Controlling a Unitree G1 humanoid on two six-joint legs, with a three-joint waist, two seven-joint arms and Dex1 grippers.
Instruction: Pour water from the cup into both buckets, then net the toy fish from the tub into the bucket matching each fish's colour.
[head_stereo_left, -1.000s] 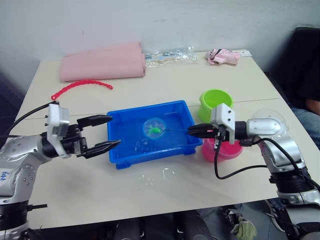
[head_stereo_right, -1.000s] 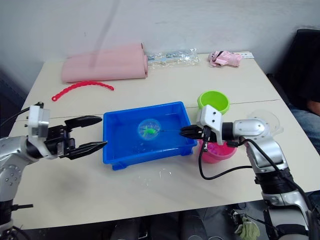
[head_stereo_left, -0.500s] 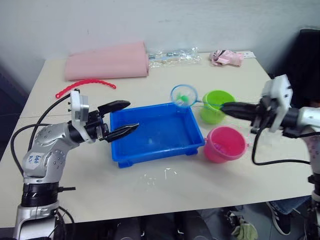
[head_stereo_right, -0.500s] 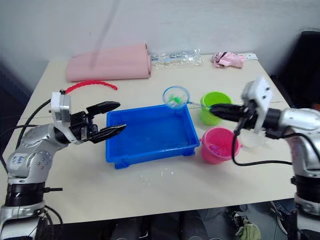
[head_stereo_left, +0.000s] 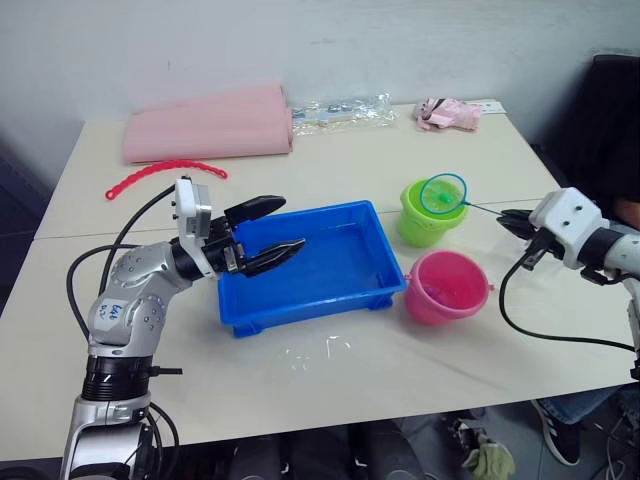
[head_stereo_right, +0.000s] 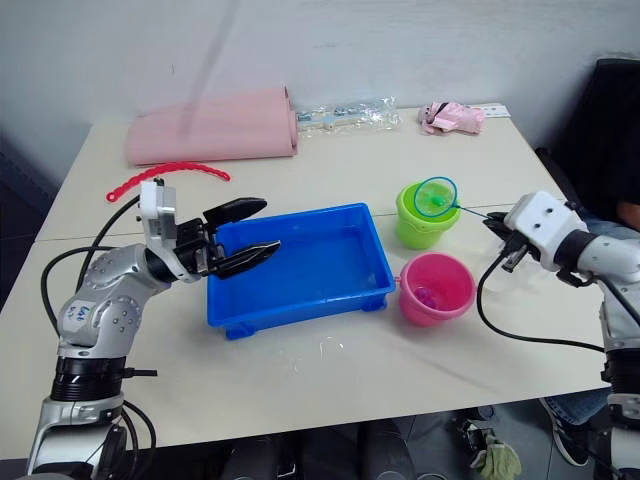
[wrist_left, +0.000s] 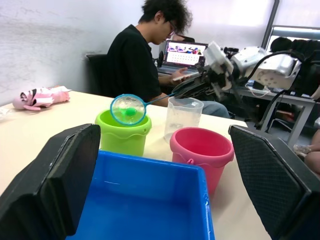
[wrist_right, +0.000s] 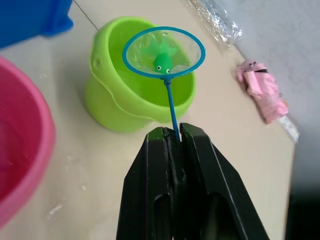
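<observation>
The right end effector (wrist_right: 172, 137), clenched on the net (wrist_right: 164, 52), holds its green fish (wrist_right: 162, 61) over the green bucket (wrist_right: 137, 100) for tipping in, while the left end effector (head_stereo_left: 277, 226) hangs spread above the tub (head_stereo_left: 330, 300).

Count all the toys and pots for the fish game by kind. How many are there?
Buckets: 2, green bucket and pink bucket
Tubs: 1, blue tub
Nets: 1, net, held in the right gripper
Cups: 1, clear cup
Fish clearly seen: 1, green fish in the net
Total: 6
</observation>
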